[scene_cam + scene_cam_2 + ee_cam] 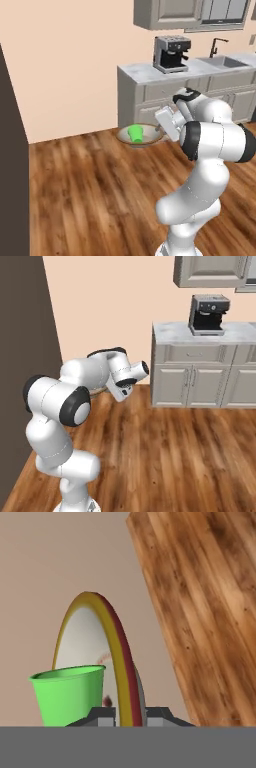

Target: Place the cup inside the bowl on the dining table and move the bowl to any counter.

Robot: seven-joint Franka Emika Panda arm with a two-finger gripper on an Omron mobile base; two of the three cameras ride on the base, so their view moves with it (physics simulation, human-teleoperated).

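Note:
The bowl (145,140) hangs in the air above the wooden floor, in front of the counter (145,70). The green cup (135,133) lies inside it. My gripper (159,131) is shut on the bowl's right rim. In the hand view the bowl's yellow and red rim (119,647) runs up between my two fingertips (103,716), with the cup (67,694) resting against the pale inside. In the right base view my arm covers most of the bowl, and a sliver of the rim (98,390) shows. The dining table is out of view.
On the counter stand a coffee machine (171,54) and a sink (225,62) with a black faucet (216,46). Wall cabinets (170,14) hang above. A tall dark unit (12,175) stands at the left. Wooden floor (90,200) spreads below.

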